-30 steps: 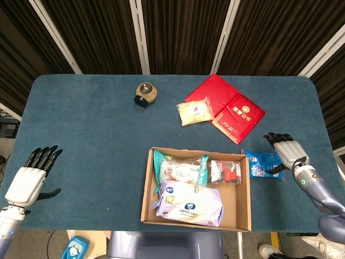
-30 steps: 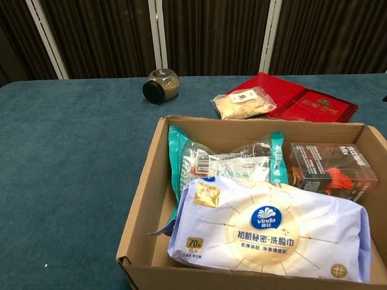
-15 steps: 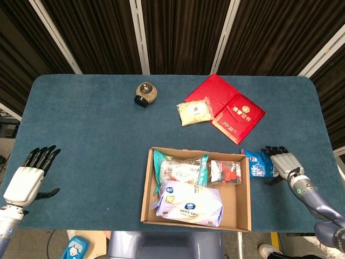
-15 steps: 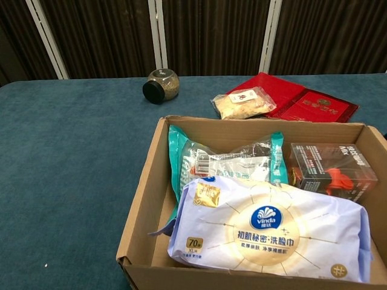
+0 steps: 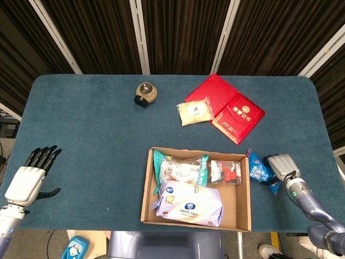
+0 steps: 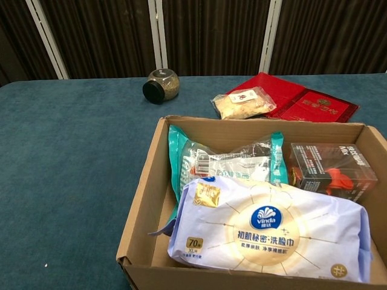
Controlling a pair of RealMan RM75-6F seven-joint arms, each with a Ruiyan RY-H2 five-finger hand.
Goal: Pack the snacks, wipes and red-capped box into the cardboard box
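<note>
My right hand [image 5: 281, 164] is at the right side of the blue-covered bench [image 5: 86, 135], just outside the open brown cardboard box [image 5: 242, 208], and it has hold of a small blue snack packet [image 5: 259, 169], fingers curled around the packet's right end. My left hand [image 5: 29, 178] hangs at the bench's near left corner, well apart from everything, fingers spread and holding nothing.

Further back on the bench lie a round glass jar with a dark lid [image 6: 161, 84], tipped on its side, a clear bag of pale crumbly snack [image 6: 244, 102] and, partly under that bag, an open red certificate folder with gold print [image 6: 314, 106]. The right wall of the cardboard box stands between the blue packet and the box's inside.

In the box a teal-edged clear snack bag [image 6: 227, 160] lies along the far side, a dark transparent box with a red cap [image 6: 331, 170] sits in the far right corner, and a pale lavender pack of wipes [image 6: 272, 229] fills the near half, overlapping the snack bag's lower edge.

The blue packet is crumpled, its left end almost touching the box's right wall, level with the red-capped box.
</note>
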